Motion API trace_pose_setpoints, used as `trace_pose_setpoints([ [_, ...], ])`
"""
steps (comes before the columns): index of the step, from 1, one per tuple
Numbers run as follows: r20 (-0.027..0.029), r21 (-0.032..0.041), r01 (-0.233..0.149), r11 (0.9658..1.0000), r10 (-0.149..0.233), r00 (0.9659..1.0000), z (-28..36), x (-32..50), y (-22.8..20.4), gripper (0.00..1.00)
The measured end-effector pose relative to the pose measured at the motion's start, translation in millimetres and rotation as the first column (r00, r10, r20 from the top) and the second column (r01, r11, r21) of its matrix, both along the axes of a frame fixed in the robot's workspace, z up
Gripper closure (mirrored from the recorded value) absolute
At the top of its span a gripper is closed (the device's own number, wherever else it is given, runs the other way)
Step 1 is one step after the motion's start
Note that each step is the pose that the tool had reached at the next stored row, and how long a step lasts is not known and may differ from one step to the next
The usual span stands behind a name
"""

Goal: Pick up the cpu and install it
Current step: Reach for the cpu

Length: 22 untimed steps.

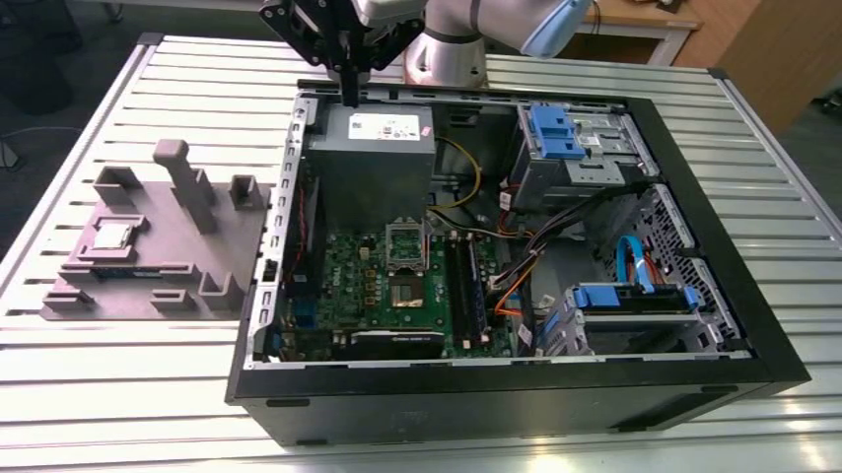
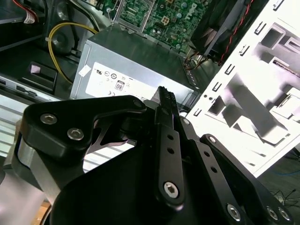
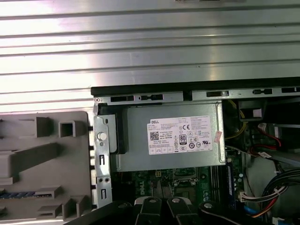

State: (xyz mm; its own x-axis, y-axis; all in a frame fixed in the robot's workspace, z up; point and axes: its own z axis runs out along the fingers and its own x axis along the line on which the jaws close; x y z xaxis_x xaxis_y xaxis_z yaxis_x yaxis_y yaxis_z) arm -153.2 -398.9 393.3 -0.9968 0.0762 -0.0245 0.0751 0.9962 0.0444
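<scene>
The cpu (image 1: 112, 235), a small shiny silver square, lies in a recess of the grey holder block (image 1: 197, 258) on the table, at the exterior view's left of the open computer case. My gripper (image 1: 349, 94) hangs over the case's far edge, just above the grey power supply box (image 1: 371, 148), well away from the cpu. Its two black fingers are pressed together with nothing between them; the gripper (image 2: 164, 93) shows this in the second wrist view too. The green motherboard (image 1: 394, 286) lies in the case, with its metal socket frame (image 1: 405, 241) near the middle.
The black case (image 1: 711, 246) holds blue drive brackets (image 1: 553, 133), cables (image 1: 526, 266) and memory slots (image 1: 460, 286). Upright posts (image 1: 177, 172) rise from the holder block. The power supply (image 3: 171, 140) and the holder block (image 3: 42, 159) also appear in the first wrist view. The slatted metal table (image 1: 132, 394) surrounds everything.
</scene>
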Motion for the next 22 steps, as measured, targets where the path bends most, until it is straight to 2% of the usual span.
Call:
trace_pose_setpoints([
  [22, 0.0000, -0.0001, 0.000, 1.0000, 0.000, 1.0000, 0.0, -9.1, 0.0, 0.90],
])
